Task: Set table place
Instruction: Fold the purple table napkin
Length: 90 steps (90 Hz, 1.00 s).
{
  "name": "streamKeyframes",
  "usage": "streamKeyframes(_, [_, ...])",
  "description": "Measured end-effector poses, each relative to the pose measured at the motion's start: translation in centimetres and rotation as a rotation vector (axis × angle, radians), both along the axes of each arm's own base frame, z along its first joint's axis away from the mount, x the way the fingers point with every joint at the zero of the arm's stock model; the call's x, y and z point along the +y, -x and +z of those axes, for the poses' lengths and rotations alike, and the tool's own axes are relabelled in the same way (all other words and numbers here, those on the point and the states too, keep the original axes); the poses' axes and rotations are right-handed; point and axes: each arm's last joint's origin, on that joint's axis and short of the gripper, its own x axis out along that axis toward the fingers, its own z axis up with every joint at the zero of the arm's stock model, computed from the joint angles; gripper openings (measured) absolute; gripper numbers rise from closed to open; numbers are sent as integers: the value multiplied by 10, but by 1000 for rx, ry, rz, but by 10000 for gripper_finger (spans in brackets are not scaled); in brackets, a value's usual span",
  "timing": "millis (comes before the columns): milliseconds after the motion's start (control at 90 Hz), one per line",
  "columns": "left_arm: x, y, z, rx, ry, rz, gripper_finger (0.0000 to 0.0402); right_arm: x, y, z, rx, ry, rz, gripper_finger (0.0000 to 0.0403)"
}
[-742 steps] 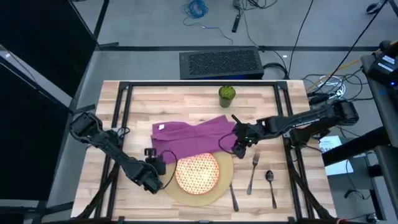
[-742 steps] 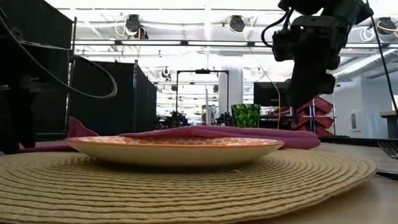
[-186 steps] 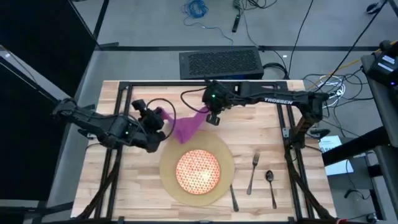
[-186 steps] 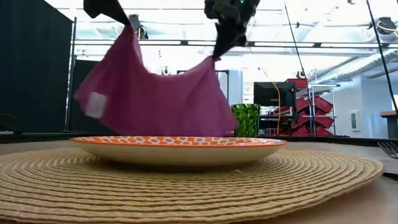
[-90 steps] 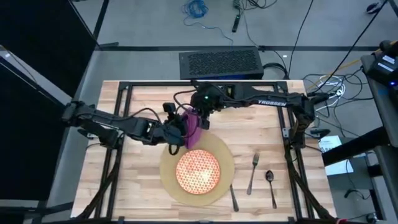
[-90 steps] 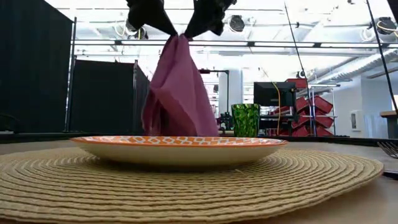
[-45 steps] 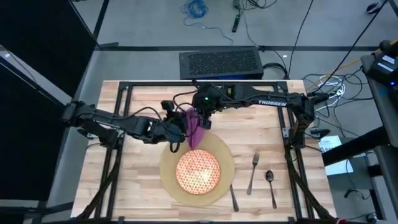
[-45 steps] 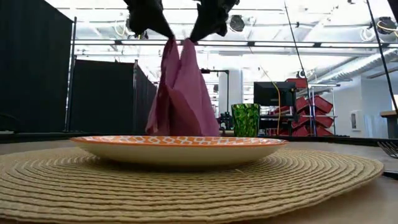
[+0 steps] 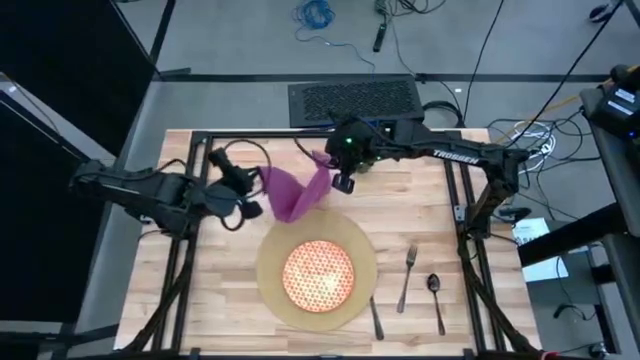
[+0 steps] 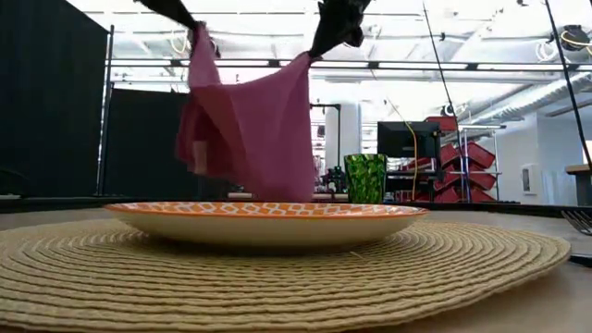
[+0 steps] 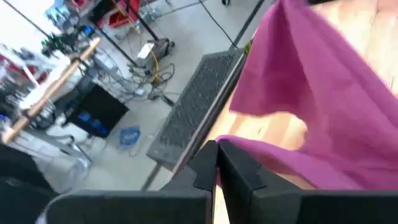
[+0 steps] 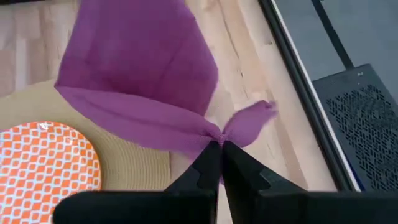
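plate (image 9: 319,275) on mat (image 9: 362,245), fork (image 9: 406,279) and spoon (image 9: 436,300) lower right; napkin (image 9: 295,192) mid-air at centre, pinched by left gripper (image 9: 250,196) and right gripper (image 9: 340,180), not yet laid.

From my station, the low view is backlit: bright ceiling lights wash out the room, leaving the mat (image 10: 277,277) dim and its near edge soft. The cloth (image 10: 245,129) smears with motion blur, worst in the left wrist view. Overhead lighting is even, with faint shadows on the table (image 9: 420,225).

Napkin (image 9: 296,192) hangs above mid-table — fork (image 9: 406,278), spoon (image 9: 436,296) (right) clear of it.
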Motion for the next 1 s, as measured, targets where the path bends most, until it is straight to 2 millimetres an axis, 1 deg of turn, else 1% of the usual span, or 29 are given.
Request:
streamKeyframes(78, [0, -1, -14, 12, 12, -11, 0, 2, -6, 0, -38, 0, 7, 0])
streamKeyframes(178, [1, -7, -31, 37, 29, -18, 0, 2, -10, -4, -30, -6, 7, 0])
streamKeyframes(267, [5, -9, -39, 66, 27, -2, 0, -1, -10, -5, -31, -5, -3, 0])
streamKeyframes(378, [12, -9, -39, 84, 10, 21, 0, -11, -9, -4, -47, 0, -28, 0])
streamKeyframes(500, [24, -8, -35, 87, -19, 52, 0, -30, -4, -3, -48, 13, -68, 0])
streamKeyframes(578, [34, -8, -34, 88, -12, 72, 0, -42, -1, -3, -56, 17, -88, 0])
streamKeyframes(667, [49, -8, -34, 116, -4, 87, 0, -56, 0, 1, -115, 5, -92, 0])
streamKeyframes(767, [69, -7, -31, 106, 9, 116, 0, -68, 1, 4, -163, -10, -90, 0])
streamKeyframes(833, [80, -6, -30, 98, 30, 112, 0, -75, 0, 3, -179, 2, -97, 0])
streamKeyframes(911, [92, -3, -30, 89, 53, 116, 0, -82, -6, -3, -191, -3, -94, 0])
streamKeyframes(1000, [101, -11, -37, 58, 88, 88, 0, -89, -16, -14, -205, -23, -75, 0])
